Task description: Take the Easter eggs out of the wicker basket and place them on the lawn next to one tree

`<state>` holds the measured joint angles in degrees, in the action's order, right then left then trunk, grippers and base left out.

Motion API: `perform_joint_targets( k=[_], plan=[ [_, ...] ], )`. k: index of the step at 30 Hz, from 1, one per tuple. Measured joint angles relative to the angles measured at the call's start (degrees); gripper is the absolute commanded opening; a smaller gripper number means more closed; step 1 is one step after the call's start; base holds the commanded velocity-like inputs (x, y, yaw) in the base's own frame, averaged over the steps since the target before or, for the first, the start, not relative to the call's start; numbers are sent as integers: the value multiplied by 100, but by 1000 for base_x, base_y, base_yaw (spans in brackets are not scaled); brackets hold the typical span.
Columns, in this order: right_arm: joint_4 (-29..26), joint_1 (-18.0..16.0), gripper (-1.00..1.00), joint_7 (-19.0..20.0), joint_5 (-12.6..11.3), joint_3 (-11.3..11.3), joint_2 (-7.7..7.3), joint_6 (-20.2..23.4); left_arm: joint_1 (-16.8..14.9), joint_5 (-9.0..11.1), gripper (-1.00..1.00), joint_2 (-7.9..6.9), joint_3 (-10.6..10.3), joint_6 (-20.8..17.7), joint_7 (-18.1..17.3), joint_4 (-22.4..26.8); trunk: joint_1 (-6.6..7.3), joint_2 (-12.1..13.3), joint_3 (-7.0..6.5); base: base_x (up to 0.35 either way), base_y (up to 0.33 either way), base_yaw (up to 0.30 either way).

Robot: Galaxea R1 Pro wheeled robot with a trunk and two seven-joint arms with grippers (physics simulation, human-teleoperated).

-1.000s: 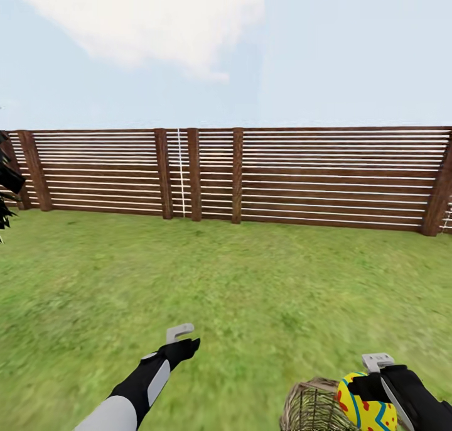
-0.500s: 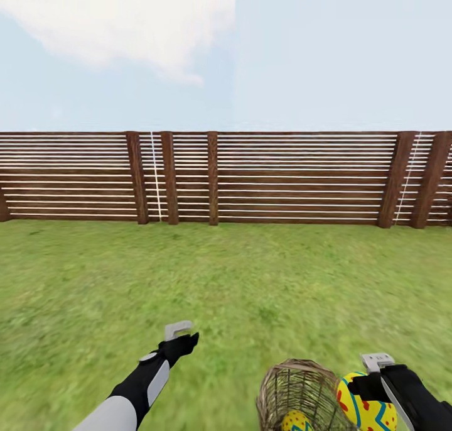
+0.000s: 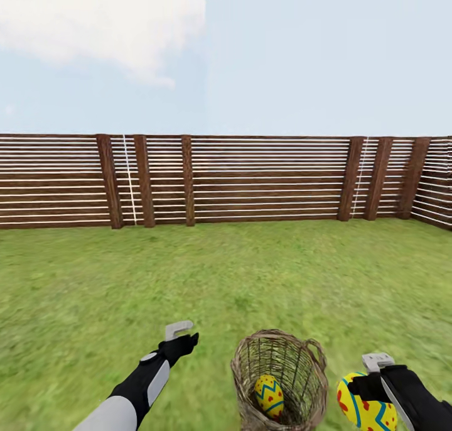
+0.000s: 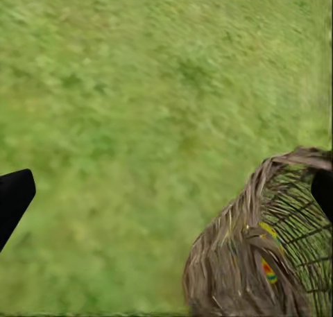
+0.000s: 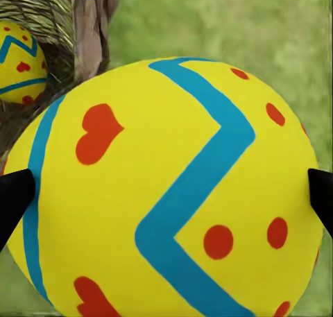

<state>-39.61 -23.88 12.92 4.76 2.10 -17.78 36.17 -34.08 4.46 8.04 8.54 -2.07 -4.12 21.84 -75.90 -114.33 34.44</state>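
A: Head view first; what is different from a second ago?

B: The whole picture has slid leftward, so the camera has turned to the right; the fence posts sit further left than before, and the dark leaves at the left edge a second ago are gone from sight. The wicker basket (image 3: 280, 381), only a sliver at the bottom edge then, now stands in fuller view on the lawn (image 3: 207, 280), its lower part still cut off; one Easter egg (image 3: 269, 396) lies inside it.

A: And the arms?

B: They hold the same places in the picture; the right gripper (image 3: 369, 398) is still clamped on a second Easter egg just right of the basket, lifted clear of it; the left gripper (image 3: 180, 333) hangs over bare grass to the basket's left.

A: Left wrist view?

B: Grass, with the basket's woven wall (image 4: 260, 251) near one fingertip and a patch of painted egg showing through the weave; the fingertips (image 4: 12, 199) stand wide apart with nothing between them.

A: Right wrist view?

B: The held egg (image 5: 173, 192) sits between the two dark tips, pinched from both sides; behind it are the basket rim and the egg still inside (image 5: 21, 64).

A: Meaning for the task?

B: I judge one egg is out and in hand, at least one remains in the basket, and no tree is in view; the third egg I cannot place.
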Motion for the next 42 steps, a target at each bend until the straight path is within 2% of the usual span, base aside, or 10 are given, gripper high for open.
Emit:
perform_joint_targets(
  k=[11, 20, 26, 27, 30, 42],
  plan=[
    [-1, 0, -100, 0, 0, 13, 0, 2, 0, -8, 100, 3, -9, 0, -8, 5, 0, 0, -63, -339, 0, -257],
    [2, 0, -100, 9, -11, 57, -69, -2, 0, 0, 100, -27, -9, 0, -9, 19, 0, 0, -114, -339, 0, -257],
    [1, 0, -100, 10, -36, 72, -206, -4, 0, 0, 100, -25, -9, 5, -17, 18, 0, 0, -148, -339, 0, -257],
    [2, 0, -100, 15, -49, 72, -265, -9, 0, 0, 100, -25, -9, 6, -16, 18, 0, 0, -154, -280, -40, -257],
    [1, -1, -100, 19, -77, 72, -339, -1, 1, 0, 100, -26, -9, 19, -19, 18, 3, 0, -173, -81, -184, -248],
    [2, -1, -100, 20, -80, 71, -350, 3, 1, 0, 100, -17, -9, 32, 3, 16, 4, 0, -255, -2, -331, -236]
  ],
)
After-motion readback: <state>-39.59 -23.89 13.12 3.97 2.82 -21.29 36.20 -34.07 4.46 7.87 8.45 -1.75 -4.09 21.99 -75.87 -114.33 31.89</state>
